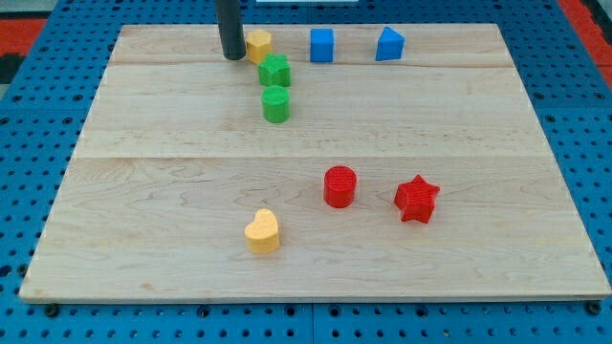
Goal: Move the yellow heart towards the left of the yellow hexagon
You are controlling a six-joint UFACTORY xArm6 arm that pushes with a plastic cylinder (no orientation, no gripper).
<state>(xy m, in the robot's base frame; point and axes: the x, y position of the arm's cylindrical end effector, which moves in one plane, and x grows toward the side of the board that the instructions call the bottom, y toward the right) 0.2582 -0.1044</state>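
Camera view: my tip [231,57] touches yellow hexagon [258,44], its left side.

wooden surface [143,191], pale planks, lying on a blue pegboard [29,143]. near the view's top: blue cube [321,45] and, to its right and apart from it, a blue block of angled shape [389,44]; left of the cube, green star-like block [275,71] with a green cylinder [276,104] just below it. lower right of centre: red cylinder [339,186], red star [417,199] near it on the view's right.
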